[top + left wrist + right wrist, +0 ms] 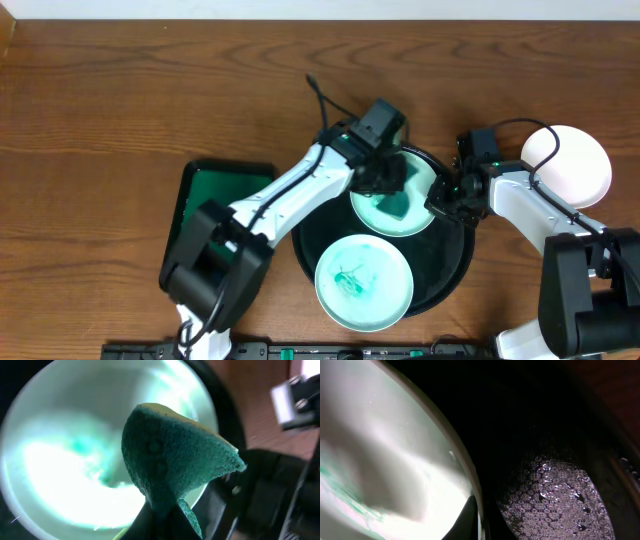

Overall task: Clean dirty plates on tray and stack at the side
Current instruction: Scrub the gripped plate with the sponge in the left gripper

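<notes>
1. The left end effector (390, 190) clenched a green sponge (170, 460) over the far plate (368, 210), which lay flat, face up, on the tray (455, 270).
2. The right end effector (443, 195), closed, apparently pinched that plate's right rim.
3. Another smeared plate (363, 282) lay nearer on the tray.

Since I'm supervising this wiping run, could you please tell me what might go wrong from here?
The right gripper seems to pinch the back plate only by its rim; pressure from the sponge in the left gripper could tip the plate or pull it free. Turquoise is smeared across that plate, so wiping may spread it rather than lift it. The front plate lies close by, at the near edge of the tray, and could get nudged.
</notes>
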`<action>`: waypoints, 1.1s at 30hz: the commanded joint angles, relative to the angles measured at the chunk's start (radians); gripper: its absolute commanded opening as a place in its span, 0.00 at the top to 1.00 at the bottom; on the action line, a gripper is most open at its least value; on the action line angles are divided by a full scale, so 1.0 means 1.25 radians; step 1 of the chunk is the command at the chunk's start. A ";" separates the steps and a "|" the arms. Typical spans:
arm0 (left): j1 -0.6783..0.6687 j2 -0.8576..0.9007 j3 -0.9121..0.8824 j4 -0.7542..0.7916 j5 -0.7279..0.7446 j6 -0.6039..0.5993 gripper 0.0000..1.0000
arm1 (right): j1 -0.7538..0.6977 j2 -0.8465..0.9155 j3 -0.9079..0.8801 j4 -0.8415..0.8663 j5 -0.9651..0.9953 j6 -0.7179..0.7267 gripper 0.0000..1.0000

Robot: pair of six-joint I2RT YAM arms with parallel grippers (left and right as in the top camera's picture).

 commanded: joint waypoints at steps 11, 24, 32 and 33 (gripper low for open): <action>-0.019 0.125 0.043 0.098 -0.033 -0.031 0.93 | 0.030 0.055 -0.027 -0.006 -0.008 -0.009 0.99; -0.001 0.131 0.043 -0.111 -0.522 0.135 0.93 | 0.030 0.055 -0.027 -0.021 -0.008 -0.008 0.99; 0.023 0.131 0.043 -0.177 -0.549 0.135 0.93 | 0.030 0.055 -0.027 -0.025 -0.008 -0.003 0.99; 0.022 0.131 0.043 -0.181 -0.540 0.139 0.93 | 0.030 0.055 -0.027 -0.025 -0.008 -0.003 0.99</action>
